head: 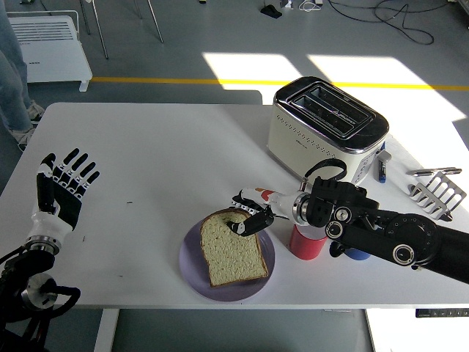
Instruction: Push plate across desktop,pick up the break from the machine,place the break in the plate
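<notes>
One slice of light brown bread (233, 248) is tilted over the round lilac plate (192, 265), which sits near the front edge of the white tabletop (161, 161). We see the right hand (250, 213) reaching in from the right, its black fingers (249, 224) curled over the top crust of the slice and pinching it, so the hand has the bread in its grip with its top edge still held up over the plate. Just right of the plate we spot a red mug (303, 244), partly hidden under the right wrist, and a sliver of a blue mug (356, 254) beyond it. Behind them stands the cream two-slot toaster with a chrome top (326, 129), both slots empty as far as we can tell. A metal toast rack (437, 192) sits at the far right. The left hand (60, 192) is raised at the left edge, palm up, fingers spread wide, holding nothing. At top left we catch a person's jeans-clad legs (12, 70) beside a white radiator (53, 38).
</notes>
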